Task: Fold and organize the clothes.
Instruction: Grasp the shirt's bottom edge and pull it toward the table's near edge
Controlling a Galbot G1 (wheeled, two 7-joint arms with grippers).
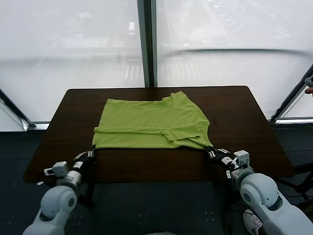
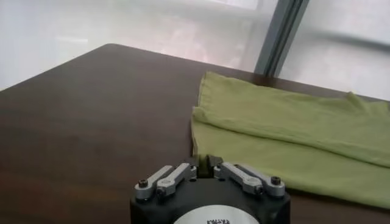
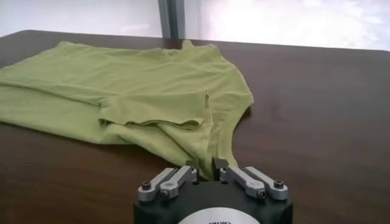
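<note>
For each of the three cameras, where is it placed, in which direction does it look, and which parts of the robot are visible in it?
Head view: on the robot's head, looking forward and down at the dark table and the lime-green T-shirt; both arms show, with the left gripper and the right gripper at the shirt's near corners.
Left wrist view: on the left arm, looking past its shut gripper across the shirt.
Right wrist view: on the right arm, behind its gripper, shut on the shirt's corner.
Shared: all views show the shirt and table.
</note>
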